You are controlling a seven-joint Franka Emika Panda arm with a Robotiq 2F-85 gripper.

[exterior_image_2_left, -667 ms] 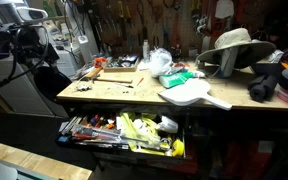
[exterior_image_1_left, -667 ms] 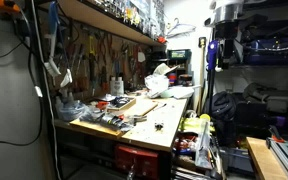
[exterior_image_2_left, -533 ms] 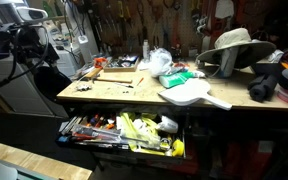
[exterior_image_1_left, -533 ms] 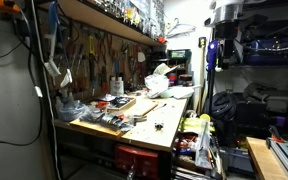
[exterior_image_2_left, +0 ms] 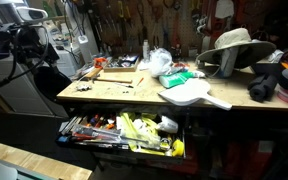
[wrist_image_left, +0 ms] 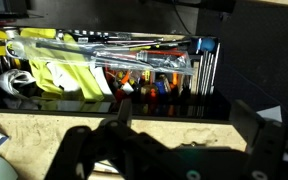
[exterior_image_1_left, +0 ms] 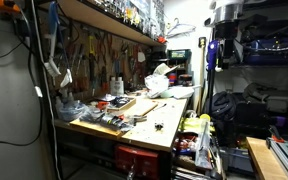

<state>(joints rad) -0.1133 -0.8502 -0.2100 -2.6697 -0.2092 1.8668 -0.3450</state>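
Wrist view: the gripper (wrist_image_left: pixel 184 106) hangs with its two black fingers (wrist_image_left: pixel 121 108) spread wide apart and nothing between them, facing an open drawer (wrist_image_left: pixel 44 101) crammed with hand tools. A strip of pale wooden board (wrist_image_left: pixel 44 135) lies under the gripper, on the near side of the drawer's dark front edge. Inside the drawer, a crumpled yellow-green cloth (wrist_image_left: pixel 59 70) fills the left half, with a yellow tape measure (wrist_image_left: pixel 14 82) just beside it at the far left. Long metal tools (wrist_image_left: pixel 134 45) lie across the back, and a cluster of orange and red handles (wrist_image_left: pixel 149 87) sits near the front, in line with the gap between the fingers. The gripper touches none of them.

In the second exterior view the same drawer (exterior_image_2_left: pixel 119 149) (exterior_image_1_left: pixel 199 140) stands pulled out from under a wooden workbench (exterior_image_2_left: pixel 134 95), the yellow-green cloth (exterior_image_2_left: pixel 134 128) plain to see in it. On the bench top are a white plastic bag (exterior_image_2_left: pixel 159 60), a white dustpan (exterior_image_2_left: pixel 189 95) near the front edge and a wide-brimmed hat (exterior_image_2_left: pixel 234 45) towards one end. Rows of tools hang on the wall (exterior_image_2_left: pixel 154 15) behind. The gripper cannot be made out clearly in either exterior view
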